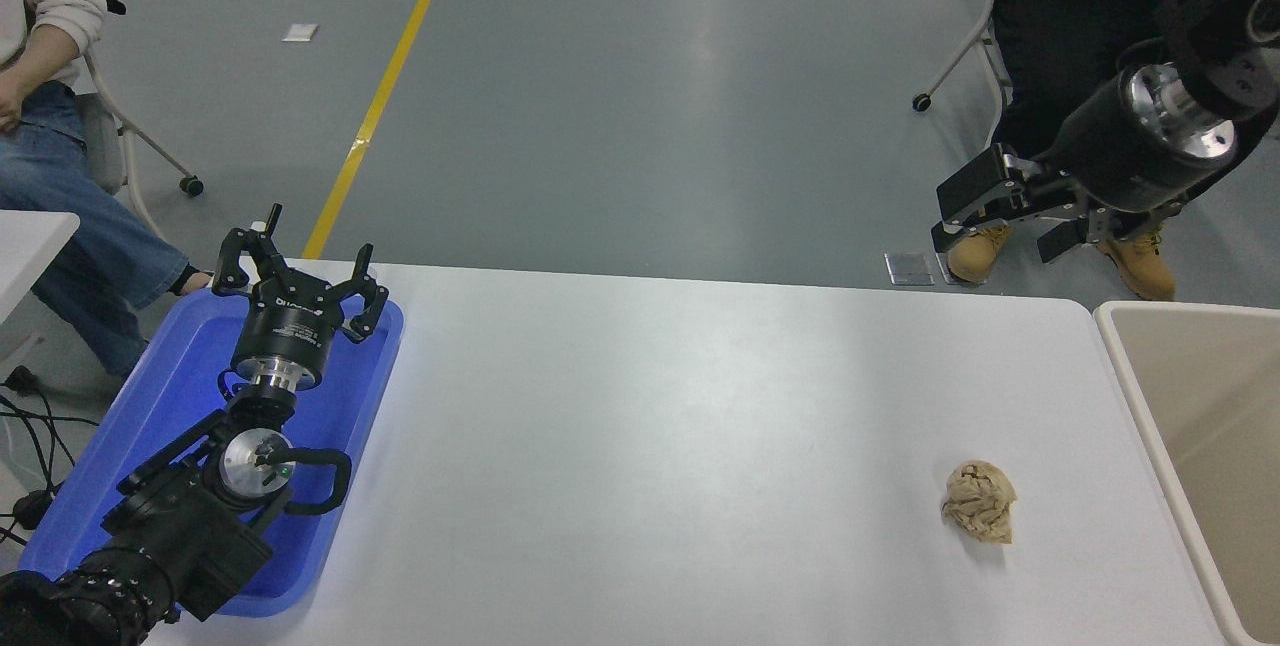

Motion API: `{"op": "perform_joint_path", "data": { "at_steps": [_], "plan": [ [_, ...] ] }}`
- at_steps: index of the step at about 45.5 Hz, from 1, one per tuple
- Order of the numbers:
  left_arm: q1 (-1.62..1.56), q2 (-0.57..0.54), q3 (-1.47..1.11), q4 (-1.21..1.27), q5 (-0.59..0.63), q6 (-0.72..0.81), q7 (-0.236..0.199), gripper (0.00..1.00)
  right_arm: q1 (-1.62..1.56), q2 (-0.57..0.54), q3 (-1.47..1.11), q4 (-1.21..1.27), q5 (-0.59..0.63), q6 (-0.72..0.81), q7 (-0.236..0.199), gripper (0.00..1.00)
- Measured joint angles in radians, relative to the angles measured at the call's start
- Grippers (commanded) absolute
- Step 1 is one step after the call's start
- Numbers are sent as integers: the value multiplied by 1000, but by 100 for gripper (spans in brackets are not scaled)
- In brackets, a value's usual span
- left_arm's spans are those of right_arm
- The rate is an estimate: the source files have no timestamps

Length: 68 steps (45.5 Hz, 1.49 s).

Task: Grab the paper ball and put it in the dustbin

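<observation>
One paper ball (pixel 980 501) lies well below the raised right pincer (pixel 1010 216).

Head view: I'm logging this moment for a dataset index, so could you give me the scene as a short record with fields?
paper ball: crumpled tan wad lying on the white table, near its right end, untouched
dustbin: beige, off the table's right edge, beside the ball
right gripper: open, raised beyond the table's far edge, holding nothing
left gripper: open, parked over the blue tray
people: two seated at the far side, at top left and top right
task state: pick not yet begun
</observation>
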Motion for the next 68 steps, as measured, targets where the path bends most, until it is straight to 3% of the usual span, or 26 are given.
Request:
{"op": "perform_joint_path", "data": {
  "at_steps": [68],
  "plan": [
    [0,0,0,0,0,0,0,100,-62,28,-2,-110,10,0,0,100]
  ]
}}
